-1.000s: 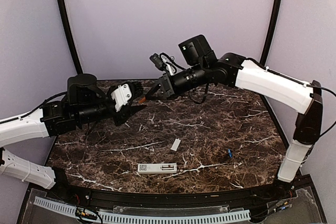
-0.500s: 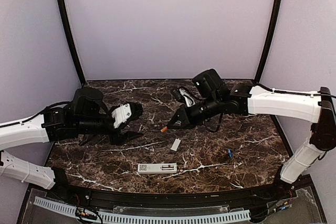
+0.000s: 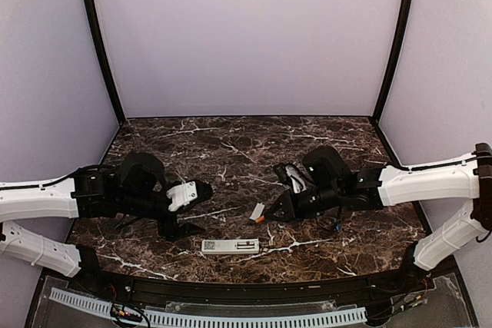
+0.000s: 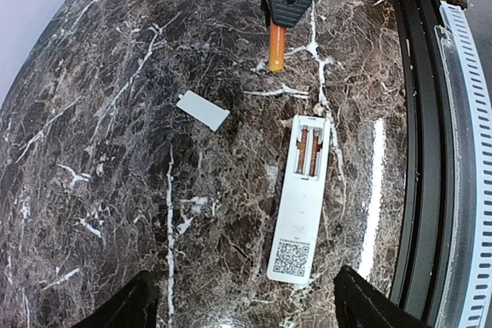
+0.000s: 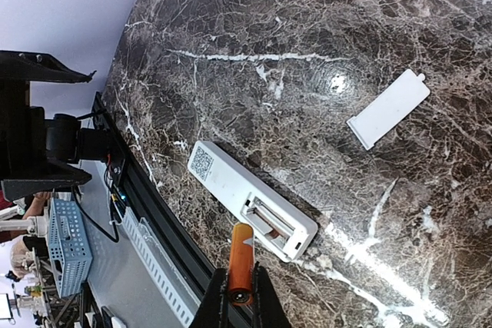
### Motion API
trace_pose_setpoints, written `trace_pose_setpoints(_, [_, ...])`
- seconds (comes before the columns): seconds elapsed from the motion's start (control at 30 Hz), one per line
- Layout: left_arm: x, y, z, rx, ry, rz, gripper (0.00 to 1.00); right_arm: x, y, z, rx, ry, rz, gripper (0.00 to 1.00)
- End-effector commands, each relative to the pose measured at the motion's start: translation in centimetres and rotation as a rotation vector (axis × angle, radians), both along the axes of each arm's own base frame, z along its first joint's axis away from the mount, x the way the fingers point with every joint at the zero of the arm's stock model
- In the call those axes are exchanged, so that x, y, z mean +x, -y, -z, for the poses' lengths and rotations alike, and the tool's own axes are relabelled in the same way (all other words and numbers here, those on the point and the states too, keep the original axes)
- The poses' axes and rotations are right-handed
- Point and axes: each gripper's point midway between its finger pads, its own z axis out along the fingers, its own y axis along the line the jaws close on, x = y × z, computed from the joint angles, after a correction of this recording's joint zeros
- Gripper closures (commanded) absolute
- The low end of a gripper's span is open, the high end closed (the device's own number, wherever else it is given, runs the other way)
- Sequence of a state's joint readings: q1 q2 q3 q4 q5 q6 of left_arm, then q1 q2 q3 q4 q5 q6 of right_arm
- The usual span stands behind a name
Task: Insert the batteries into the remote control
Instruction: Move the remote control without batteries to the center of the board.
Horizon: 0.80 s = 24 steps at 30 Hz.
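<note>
The remote control lies label side up near the table's front edge, with its battery bay open. My right gripper is shut on the orange battery. That battery hangs just above and beside the open bay end without touching it. The blue battery lies on the marble under my right arm. My left gripper hovers open at the remote's label end, and its fingers hold nothing.
The small flat white cover lies on the marble just behind the remote. A black rail and a white slotted strip run along the table's front edge. Lilac walls close the back and sides.
My right arm has come down from the back to the remote with the orange battery in its grip. My left gripper has sunk toward the table and opened wide.
</note>
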<state>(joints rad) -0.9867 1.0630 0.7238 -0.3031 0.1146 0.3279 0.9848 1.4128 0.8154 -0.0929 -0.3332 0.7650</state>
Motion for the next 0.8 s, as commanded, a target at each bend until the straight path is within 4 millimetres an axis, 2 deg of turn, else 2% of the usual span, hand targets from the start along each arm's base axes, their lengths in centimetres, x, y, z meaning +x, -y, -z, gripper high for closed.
trace_pose_setpoints(0.0, [-1.0, 0.0, 2.8, 0.050, -0.069, 0.027, 0.21, 0.5, -0.5, -1.0, 0.075, 0.079, 0.017, 1.00])
trace_pose_setpoints(0.03, [-0.9, 0.1, 3.0, 0.063, -0.071, 0.028, 0.21, 0.4, -0.4, -0.8, 0.073, 0.079, 0.015, 1.00])
trace_pose_setpoints(0.07, [-1.0, -0.1, 4.3, 0.110, -0.095, 0.033, 0.21, 0.4, -0.3, -0.8, 0.076, 0.079, 0.013, 1.00])
trace_pose_setpoints(0.1, [-1.2, 0.1, 4.6, 0.126, -0.099, 0.044, 0.21, 0.2, -0.2, -0.7, 0.081, 0.077, 0.009, 1.00])
trace_pose_setpoints(0.13, [-1.5, 0.1, 5.8, 0.172, -0.118, 0.061, 0.21, 0.0, -0.2, -0.7, 0.089, 0.076, 0.006, 1.00])
trace_pose_setpoints(0.2, [-2.4, 0.5, 7.1, 0.210, -0.141, 0.111, 0.21, -0.4, 0.0, -0.7, 0.099, 0.073, 0.005, 1.00])
trace_pose_setpoints(0.27, [-3.0, 1.2, 7.6, 0.213, -0.150, 0.151, 0.21, -1.0, 0.1, -0.6, 0.105, 0.063, -0.001, 1.00])
trace_pose_setpoints(0.43, [-3.3, 2.6, 7.2, 0.145, -0.142, 0.186, 0.21, -2.0, 0.7, -0.5, 0.100, 0.040, 0.005, 1.00])
trace_pose_setpoints(0.6, [-3.1, 2.3, 8.8, 0.191, -0.126, 0.195, 0.20, -2.1, 1.5, 0.2, 0.100, 0.060, 0.023, 1.00])
trace_pose_setpoints(0.77, [-2.8, 2.4, 10.4, 0.251, -0.126, 0.215, 0.19, -1.8, 1.2, 0.3, 0.108, 0.058, 0.031, 1.00])
